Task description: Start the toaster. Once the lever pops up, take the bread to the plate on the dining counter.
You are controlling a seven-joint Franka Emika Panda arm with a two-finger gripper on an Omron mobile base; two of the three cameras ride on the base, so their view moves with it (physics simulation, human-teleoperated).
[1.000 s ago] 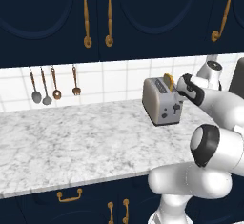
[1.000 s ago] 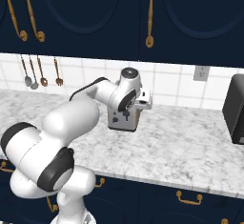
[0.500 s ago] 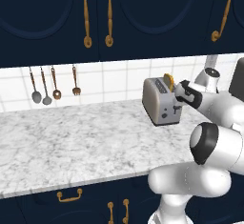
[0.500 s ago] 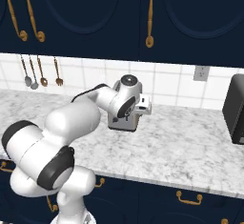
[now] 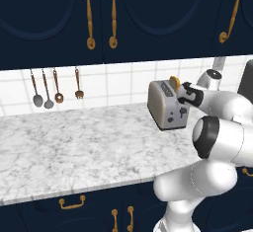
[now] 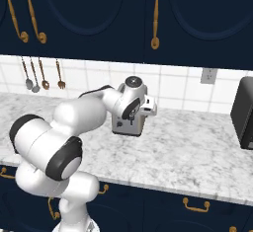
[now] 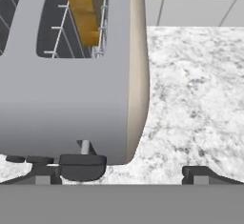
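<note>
We see our arm folded forward from the base, its big white elbow low and near us, the forearm reaching out over the marble bench (image 5: 74, 147) toward the wall. The hand (image 5: 187, 95) sits at the narrow end of the toaster (image 5: 167, 105), up near its top edge, pointing down along that end face. In the hand view its two dark fingertips stand well apart, one at the toaster's end and the other over bare marble, so the hand is open and holds nothing.

Directly ahead of the hand, the toaster's rounded silver body fills most of what lies before it. Just in front of one fingertip sits the lever (image 7: 82, 166), a dark knob on a thin stem at the end face; we cannot tell whether they touch. Farther along, away from the hand, the bread (image 7: 83, 9) stands in a slot between the wire guides, golden-brown. From the left base view its top pokes above the toaster.

Off to the hand's far side, a black appliance (image 6: 244, 112) stands on the bench. Utensils (image 5: 55, 87) hang on the tiled wall, well apart from the hand.
</note>
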